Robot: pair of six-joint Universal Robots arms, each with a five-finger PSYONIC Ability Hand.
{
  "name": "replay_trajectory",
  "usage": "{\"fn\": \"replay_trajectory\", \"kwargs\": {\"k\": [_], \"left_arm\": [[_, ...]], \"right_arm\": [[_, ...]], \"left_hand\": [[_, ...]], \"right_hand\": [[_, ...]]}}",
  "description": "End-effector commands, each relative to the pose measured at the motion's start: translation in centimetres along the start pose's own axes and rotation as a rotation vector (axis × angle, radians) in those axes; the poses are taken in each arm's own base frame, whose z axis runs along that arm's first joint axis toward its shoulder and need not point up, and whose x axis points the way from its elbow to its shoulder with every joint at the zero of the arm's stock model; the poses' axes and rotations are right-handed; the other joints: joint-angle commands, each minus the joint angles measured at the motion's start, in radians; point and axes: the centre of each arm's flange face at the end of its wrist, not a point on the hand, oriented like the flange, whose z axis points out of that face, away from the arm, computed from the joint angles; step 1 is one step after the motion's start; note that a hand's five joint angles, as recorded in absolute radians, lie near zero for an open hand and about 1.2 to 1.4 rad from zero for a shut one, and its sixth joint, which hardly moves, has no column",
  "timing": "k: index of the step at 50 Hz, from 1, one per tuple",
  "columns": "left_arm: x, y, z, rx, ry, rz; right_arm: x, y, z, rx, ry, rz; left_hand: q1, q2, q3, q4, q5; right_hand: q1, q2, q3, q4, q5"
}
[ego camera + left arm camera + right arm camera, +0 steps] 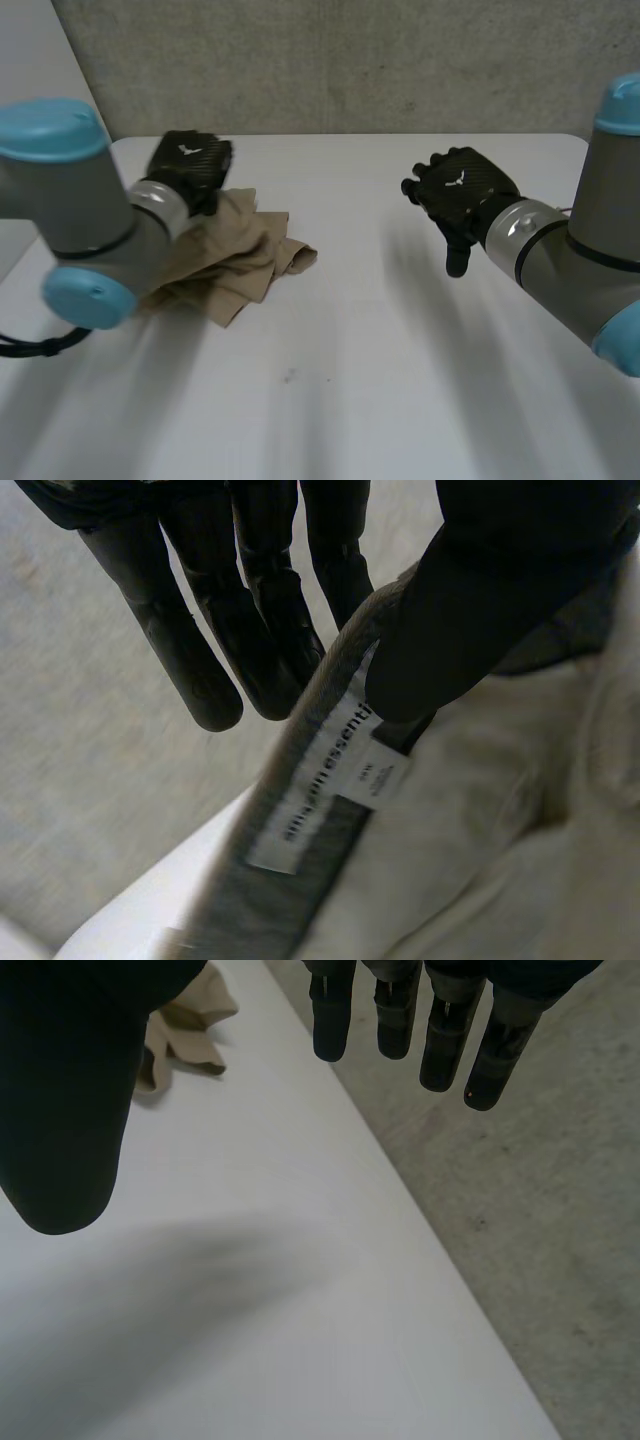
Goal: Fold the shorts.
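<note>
The tan shorts (240, 250) lie crumpled on the left side of the white table (350, 390). My left hand (190, 160) is at their far edge. In the left wrist view its thumb (450, 620) presses on the grey waistband (300, 820) beside the white label, with the fingers (215, 670) behind the band, so the waistband is pinched. My right hand (460, 190) hovers over the right half of the table, away from the cloth, its fingers (440, 1030) straight and holding nothing. The shorts (185, 1025) show far beyond its thumb.
A grey concrete wall (350, 60) stands behind the table's far edge. In the right wrist view the table's edge runs under the right hand's fingertips, with the grey wall (540, 1220) beyond it. Bare tabletop lies between the shorts and the right hand.
</note>
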Motion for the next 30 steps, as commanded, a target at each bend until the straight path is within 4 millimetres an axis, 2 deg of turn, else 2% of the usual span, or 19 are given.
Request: {"fn": "replay_trajectory", "kwargs": {"k": [1,2,5,6,7,9,10,14,16,17,18,19,23,25,30], "left_arm": [[7.0,-2.7,0.8,0.241,0.128,-0.192],[9.2,-3.4,0.5,0.29,0.174,-0.212],[12.3,-4.0,-0.1,0.341,0.235,-0.221],[14.4,-3.9,-0.5,0.356,0.275,-0.223],[15.3,-3.7,-0.7,0.358,0.295,-0.223],[17.0,-3.0,-1.1,0.354,0.328,-0.224],[18.8,-2.2,-1.7,0.343,0.365,-0.223],[22.6,0.2,-3.1,0.314,0.443,-0.212],[23.6,0.8,-3.7,0.306,0.462,-0.208],[24.3,1.0,-4.3,0.303,0.478,-0.201],[24.5,1.1,-4.6,0.298,0.487,-0.199],[24.7,1.1,-4.8,0.297,0.492,-0.197],[24.7,0.6,-5.8,0.304,0.501,-0.166],[23.9,-1.3,-6.6,0.339,0.494,-0.152],[21.7,-4.2,-8.2,0.382,0.473,-0.154]], "right_arm": [[3.7,-1.4,0.0,0.033,0.156,0.014],[4.5,-1.1,0.0,0.023,0.19,0.017],[7.5,-0.8,-0.3,0.013,0.312,0.029],[8.2,-0.7,-0.4,0.016,0.337,0.032],[8.7,-0.8,-0.4,0.021,0.356,0.036],[10.0,-0.8,-0.6,0.043,0.404,0.048],[10.3,-0.8,-0.6,0.047,0.416,0.052],[11.4,-0.4,-0.7,0.048,0.447,0.065],[11.5,-0.4,-0.7,0.047,0.452,0.065],[11.8,-0.3,-0.7,0.047,0.457,0.067],[11.9,-0.3,-0.7,0.046,0.461,0.067],[12.0,-0.3,-0.8,0.046,0.464,0.067],[12.2,-0.1,-0.8,0.042,0.469,0.069],[12.1,-0.2,-0.7,0.044,0.466,0.069],[12.0,-0.2,-0.7,0.045,0.463,0.07]], "left_hand": [[0.24,0.204,0.212,0.206,0.262],[0.24,0.204,0.212,0.206,0.262],[0.24,0.204,0.212,0.206,0.262],[0.24,0.204,0.212,0.206,0.262],[0.24,0.204,0.212,0.206,0.262],[0.24,0.204,0.212,0.206,0.262],[0.24,0.204,0.212,0.206,0.262],[0.232,0.196,0.203,0.198,0.254],[-0.174,-0.21,-0.202,-0.208,-0.152],[-0.728,-0.765,-0.757,-0.762,-0.706],[-0.926,-0.962,-0.954,-0.96,-0.904],[-0.981,-1.018,-1.01,-1.015,-0.959],[-0.978,-1.014,-1.006,-1.012,-0.956],[-0.978,-1.014,-1.006,-1.012,-0.956],[-0.978,-1.014,-1.006,-1.012,-0.956]], "right_hand": [[-0.033,-0.048,-0.04,-0.061,-0.071],[-0.033,-0.048,-0.04,-0.061,-0.071],[-0.033,-0.048,-0.04,-0.061,-0.071],[-0.033,-0.048,-0.04,-0.061,-0.071],[-0.033,-0.048,-0.04,-0.061,-0.071],[-0.033,-0.048,-0.04,-0.061,-0.071],[-0.033,-0.048,-0.04,-0.061,-0.071],[-0.033,-0.048,-0.04,-0.061,-0.071],[-0.033,-0.048,-0.04,-0.061,-0.071],[-0.033,-0.048,-0.04,-0.061,-0.071],[-0.033,-0.048,-0.04,-0.061,-0.071],[-0.033,-0.048,-0.04,-0.061,-0.071],[-0.033,-0.048,-0.04,-0.061,-0.071],[-0.033,-0.048,-0.04,-0.061,-0.071],[-0.033,-0.048,-0.04,-0.061,-0.071]]}}
